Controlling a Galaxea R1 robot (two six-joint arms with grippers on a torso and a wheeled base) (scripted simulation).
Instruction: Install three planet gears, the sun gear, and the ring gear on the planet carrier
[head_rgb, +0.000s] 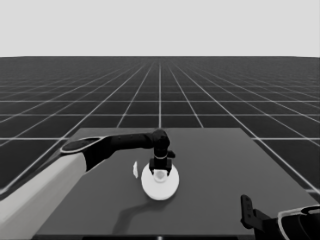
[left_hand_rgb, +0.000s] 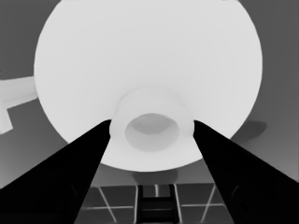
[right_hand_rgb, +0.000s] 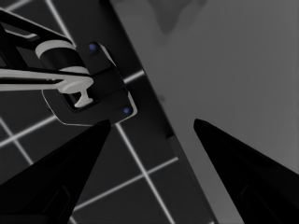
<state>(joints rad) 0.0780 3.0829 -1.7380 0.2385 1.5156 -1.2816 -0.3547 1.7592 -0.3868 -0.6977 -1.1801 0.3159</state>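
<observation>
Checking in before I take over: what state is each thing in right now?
Larger round part: flat on the table.
Left gripper: above that part, fingers closed on its raised centre hub.
Thin white piece: loose beside the round part.
Right gripper: parked at the table's corner, open.

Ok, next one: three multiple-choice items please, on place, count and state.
1. The left gripper is: A over the larger round part; B at the table's left end; C off the table.
2. White things seen on the table: A seven; B four; C two.
3. The right gripper is: A open, empty; B closed on a gear; C closed on a sliver.
Key: A, its fingers clasp that part's raised middle; C, only the round part and a thin white piece show; A, fingers apart, nothing between.
</observation>
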